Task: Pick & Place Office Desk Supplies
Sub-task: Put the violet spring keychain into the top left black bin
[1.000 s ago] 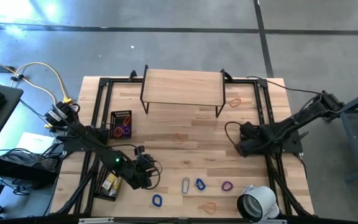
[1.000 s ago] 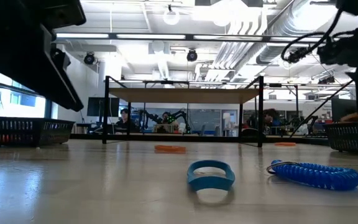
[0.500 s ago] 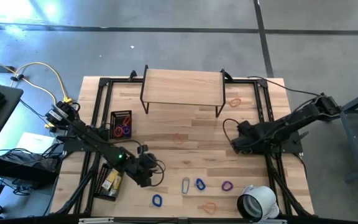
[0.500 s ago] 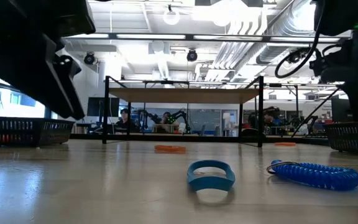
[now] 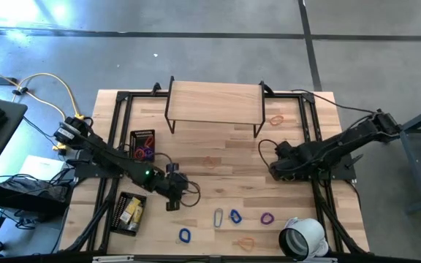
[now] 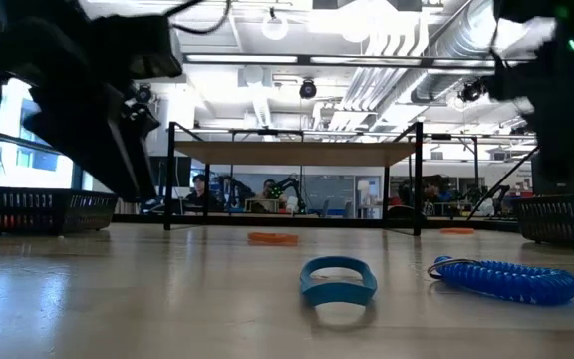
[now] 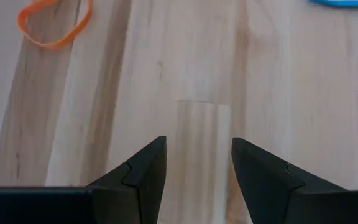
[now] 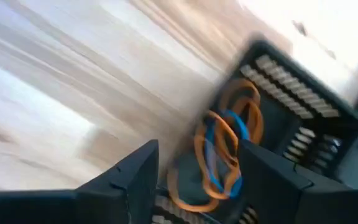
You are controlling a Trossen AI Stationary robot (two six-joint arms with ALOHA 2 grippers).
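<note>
Near the front edge lie two blue loops [image 5: 185, 235] [image 5: 235, 216], a silver clip [image 5: 218, 217], a purple loop [image 5: 267, 218] and an orange band [image 5: 246, 242]. Other orange bands lie at mid-table [image 5: 209, 162] and far right [image 5: 276, 119]. My left gripper [image 5: 175, 191] hovers open over bare wood [image 7: 199, 142], an orange band [image 7: 53, 25] ahead of it. My right gripper [image 5: 276, 169] is open [image 8: 197, 149] above a black mesh basket [image 8: 291, 81] that holds orange bands [image 8: 224, 124] and a blue loop [image 8: 238, 134].
A wooden shelf on black legs [image 5: 214, 102] stands at the far side. Two black baskets [image 5: 142, 146] [image 5: 129, 212] sit at the left, one holding yellow packets. A large white tape roll [image 5: 302, 237] stands at the front right. Black frame rails run along both sides.
My left gripper has swung away from the front-left basket, toward the table's middle and a little toward the far edge, turning as it went. My right gripper has drifted slightly toward the table's left.
</note>
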